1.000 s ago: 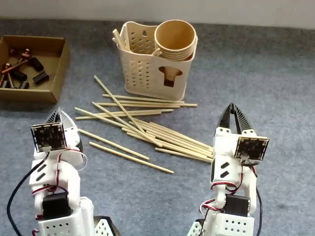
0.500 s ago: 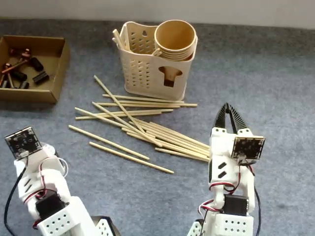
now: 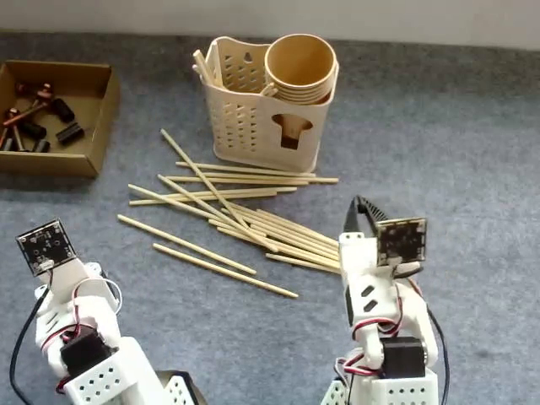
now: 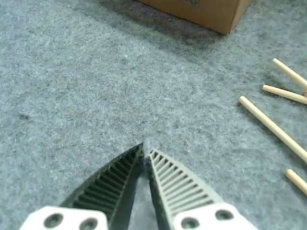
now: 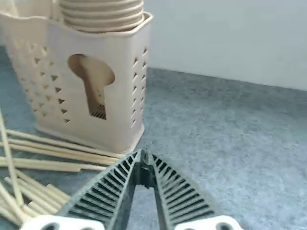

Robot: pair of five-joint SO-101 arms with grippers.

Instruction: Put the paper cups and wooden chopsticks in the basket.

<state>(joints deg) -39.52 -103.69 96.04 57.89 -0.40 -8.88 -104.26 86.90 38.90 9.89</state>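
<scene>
Left gripper (image 4: 145, 151): its fingers are meeting at the tips, gripping nothing, and pointing down at the grey carpet (image 4: 86, 81) just beside the near ends of some loose sticks.
Right gripper (image 5: 143, 154): its fingers are pressing together and holding nothing. It is hanging over the carpet at the edge of the stick pile and facing the basket.
Wooden chopsticks (image 3: 253, 228): most are lying scattered and crossing each other on the carpet between the two arms and the basket.
Basket (image 3: 253, 126): it is standing upright beyond the pile, with the farthest loose sticks lying right along its foot.
Paper cups (image 3: 301, 63): they are sitting nested in one stack in the basket's compartment on the right arm's side.
Sticks in the basket (image 3: 202, 66): a few are leaning out of the other compartment.
Cardboard box (image 3: 93, 118): it is resting well off on the left arm's side, holding small dark parts (image 3: 38, 118). A scrap of print is showing on its wall, too cut off to read.
</scene>
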